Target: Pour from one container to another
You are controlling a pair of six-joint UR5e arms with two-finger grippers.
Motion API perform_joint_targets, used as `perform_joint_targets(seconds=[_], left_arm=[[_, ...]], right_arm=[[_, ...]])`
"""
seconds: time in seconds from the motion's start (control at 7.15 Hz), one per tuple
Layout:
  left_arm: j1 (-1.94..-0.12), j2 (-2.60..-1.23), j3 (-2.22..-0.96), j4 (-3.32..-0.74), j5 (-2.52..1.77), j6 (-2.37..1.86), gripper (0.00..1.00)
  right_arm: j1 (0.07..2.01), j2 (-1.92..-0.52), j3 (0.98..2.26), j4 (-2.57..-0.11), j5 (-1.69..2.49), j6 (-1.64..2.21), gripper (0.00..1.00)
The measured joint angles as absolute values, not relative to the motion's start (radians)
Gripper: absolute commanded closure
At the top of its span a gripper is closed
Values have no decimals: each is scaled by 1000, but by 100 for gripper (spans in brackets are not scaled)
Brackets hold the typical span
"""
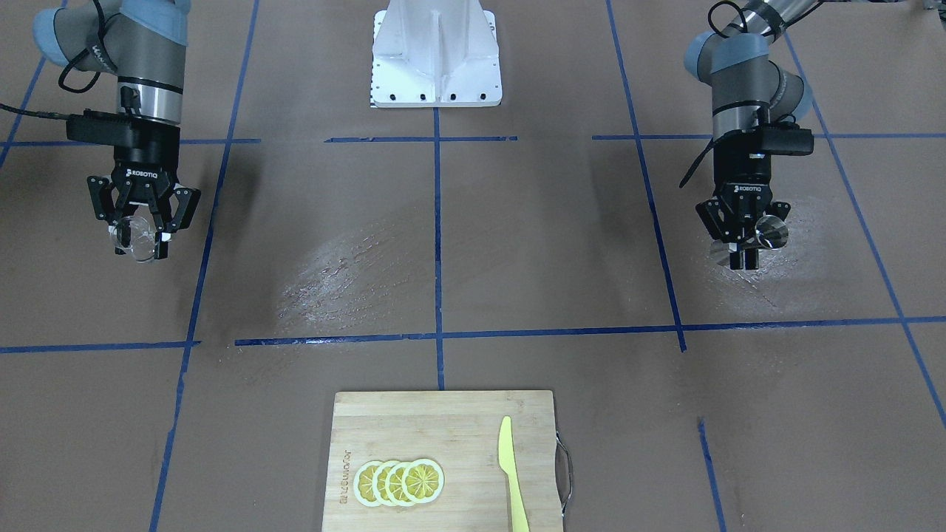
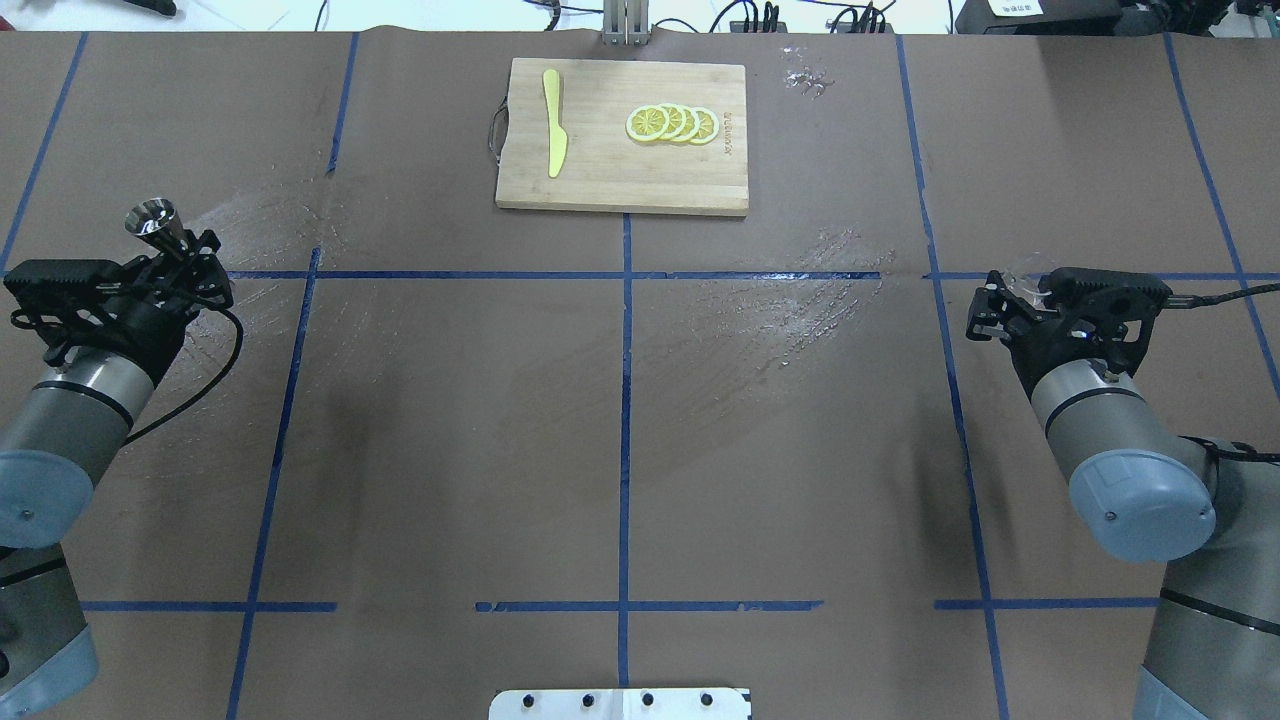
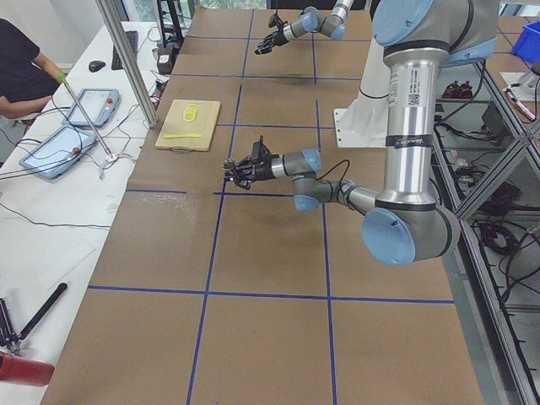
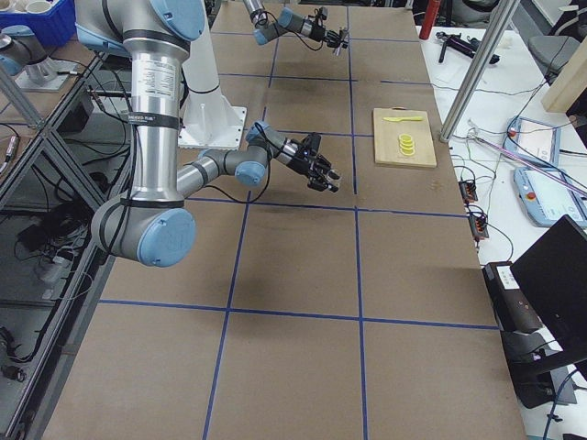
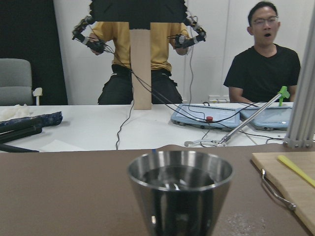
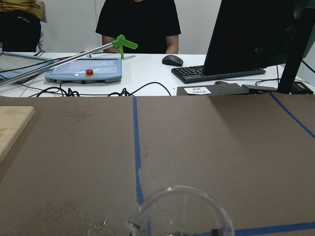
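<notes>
Worktop (image 2: 620, 450) wide, brown, taped in blue. Left tool (image 1: 746, 251) by the left edge, clenched around an upright steel cup (image 1: 773, 235). Right tool (image 1: 142, 251) by the right edge, gripping a clear glass cup (image 1: 133, 235). Both cups grasped but well apart; pouring apparently already done.

Table cover (image 2: 450, 450): flat brown, gridded with blue tape lines (image 2: 625, 400), whitish smears in patches.
steel cup (image 5: 179, 191): mirror silver, dark reflections.
glass pitcher (image 6: 179, 214): colourless, clear.
left gripper (image 1: 745, 250), right gripper (image 1: 140, 240): black.
cutting board (image 2: 600, 170): pale tan, wood grain.
knife (image 2: 553, 135): yellow-green.
lemon slices (image 2: 672, 123): yellow, white rims.
base plate (image 1: 436, 59): white.
</notes>
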State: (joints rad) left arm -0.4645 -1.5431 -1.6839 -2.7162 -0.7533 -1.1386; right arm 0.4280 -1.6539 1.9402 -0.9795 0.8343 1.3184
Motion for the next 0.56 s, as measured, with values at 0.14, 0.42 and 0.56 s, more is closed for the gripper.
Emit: perform_joint_targets(seconds=[0.14, 0.42, 0.56], left_arm=[[-400, -1531, -1683, -2664, -678, -1230, 100], [-288, -1526, -1678, -2524, -546, -1370, 100], [-256, -1525, -1672, -2482, -495, -1404, 100]], right_arm=[[427, -1660, 1898, -916, 811, 1303, 100], [426, -1664, 1876, -882, 793, 1304, 100], [424, -1666, 1876, -879, 791, 1309, 100]])
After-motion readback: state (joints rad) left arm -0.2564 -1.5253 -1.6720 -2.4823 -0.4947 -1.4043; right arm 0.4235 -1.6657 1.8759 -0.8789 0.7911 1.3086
